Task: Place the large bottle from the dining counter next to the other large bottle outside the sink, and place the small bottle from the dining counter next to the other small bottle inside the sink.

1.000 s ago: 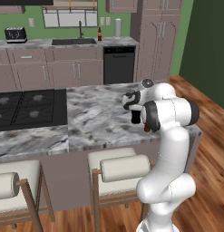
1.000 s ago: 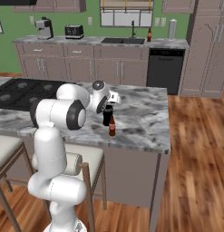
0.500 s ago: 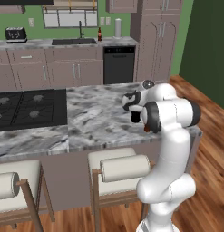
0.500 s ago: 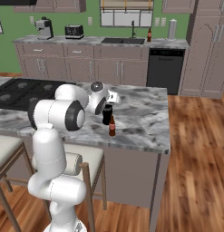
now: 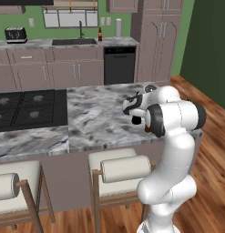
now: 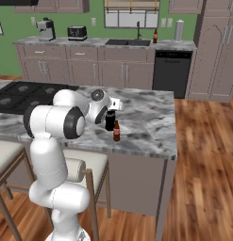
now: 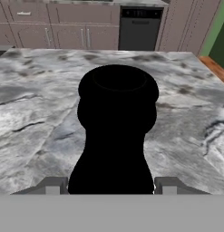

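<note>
A large black bottle (image 7: 115, 131) stands on the marble dining counter (image 5: 95, 118). My gripper (image 7: 112, 186) is shut just below its neck, one finger against each side. From the base views, the hand (image 6: 106, 107) reaches over the large bottle (image 6: 110, 121) near the counter's front edge. A small brown bottle (image 6: 116, 132) stands upright just beside it, toward the edge; my arm largely hides the small bottle (image 5: 146, 129) in the left base view. At the far wall, another bottle (image 6: 155, 36) stands on the worktop right of the sink (image 6: 129, 42). The sink's inside is hidden.
A black cooktop (image 5: 23, 107) fills the dining counter's left part. Two stools (image 5: 125, 168) stand under its front edge. On the far worktop are a toaster (image 5: 16, 34) and a paper roll (image 5: 118, 27), with a dishwasher (image 5: 118, 63) below.
</note>
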Controlling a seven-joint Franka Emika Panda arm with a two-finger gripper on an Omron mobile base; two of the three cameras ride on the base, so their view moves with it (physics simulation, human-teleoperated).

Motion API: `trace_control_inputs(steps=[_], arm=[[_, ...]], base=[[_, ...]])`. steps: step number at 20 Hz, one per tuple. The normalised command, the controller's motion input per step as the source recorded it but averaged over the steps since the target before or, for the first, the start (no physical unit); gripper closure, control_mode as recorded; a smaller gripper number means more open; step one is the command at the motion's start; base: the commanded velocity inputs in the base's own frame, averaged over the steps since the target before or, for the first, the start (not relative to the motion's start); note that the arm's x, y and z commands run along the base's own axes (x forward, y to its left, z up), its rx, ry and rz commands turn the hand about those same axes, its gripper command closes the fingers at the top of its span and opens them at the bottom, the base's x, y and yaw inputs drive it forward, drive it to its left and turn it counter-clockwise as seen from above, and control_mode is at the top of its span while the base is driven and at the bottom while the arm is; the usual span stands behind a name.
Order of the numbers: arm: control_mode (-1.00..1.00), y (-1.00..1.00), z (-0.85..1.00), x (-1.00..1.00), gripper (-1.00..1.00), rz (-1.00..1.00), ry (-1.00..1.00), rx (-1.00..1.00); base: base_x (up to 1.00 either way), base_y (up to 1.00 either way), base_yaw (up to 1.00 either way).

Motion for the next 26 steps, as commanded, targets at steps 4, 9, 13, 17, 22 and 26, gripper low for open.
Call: trace_control_inputs(steps=[4, 9, 13, 17, 22, 26], arm=[[-1.00, 0.00, 0.05, 0.00, 1.00, 0.00, -0.04, 0.00], [-1.00, 0.00, 0.00, 0.00, 1.00, 0.00, 0.00, 0.00], [-1.00, 0.00, 0.00, 0.00, 1.00, 0.00, 0.00, 0.00], [1.00, 0.00, 0.00, 0.00, 1.00, 0.00, 0.00, 0.00], [1.00, 0.00, 0.00, 0.00, 1.00, 0.00, 0.00, 0.00], [1.00, 0.00, 0.00, 0.00, 1.00, 0.00, 0.00, 0.00]], base=[[0.00, 0.00, 0.00], [0.00, 0.00, 0.00], [0.00, 0.00, 0.00], [0.00, 0.00, 0.00], [0.00, 0.05, 0.00], [0.00, 0.38, 0.00]])
